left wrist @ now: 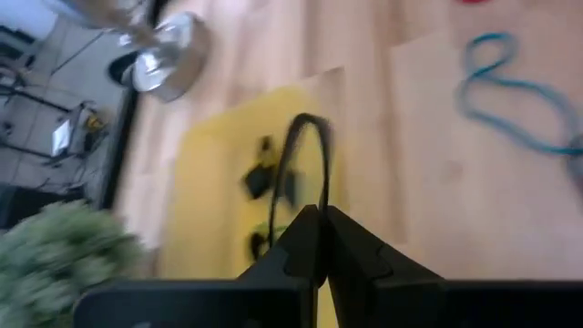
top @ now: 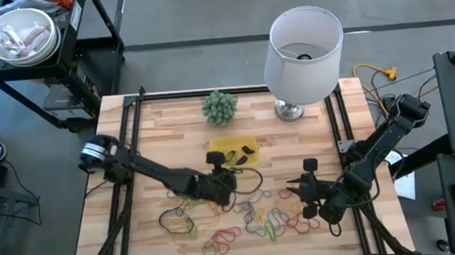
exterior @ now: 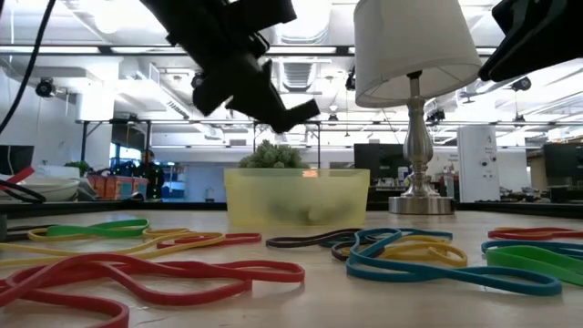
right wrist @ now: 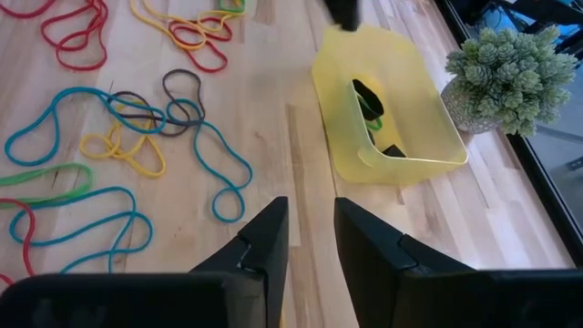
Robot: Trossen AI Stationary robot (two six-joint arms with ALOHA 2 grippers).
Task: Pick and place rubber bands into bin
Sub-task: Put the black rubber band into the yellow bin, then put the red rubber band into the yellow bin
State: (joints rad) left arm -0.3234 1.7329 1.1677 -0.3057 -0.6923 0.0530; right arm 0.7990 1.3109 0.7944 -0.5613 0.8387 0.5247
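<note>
- Left gripper (left wrist: pixel 317 228) clamped on a dark rubber band (left wrist: pixel 308 159), carrying it toward the yellow bin (top: pixel 237 149).
- Next: get over the bin, release.
- Right gripper (right wrist: pixel 310 232) waits, fingers apart, empty.

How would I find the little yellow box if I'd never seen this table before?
Look for the big white lamp at the back of the wooden table, with a small green plant beside it. Just in front of the plant sits the bin, a shallow yellow plastic tray. It is the only box there; the rubber bands around it are thin loose loops.
</note>
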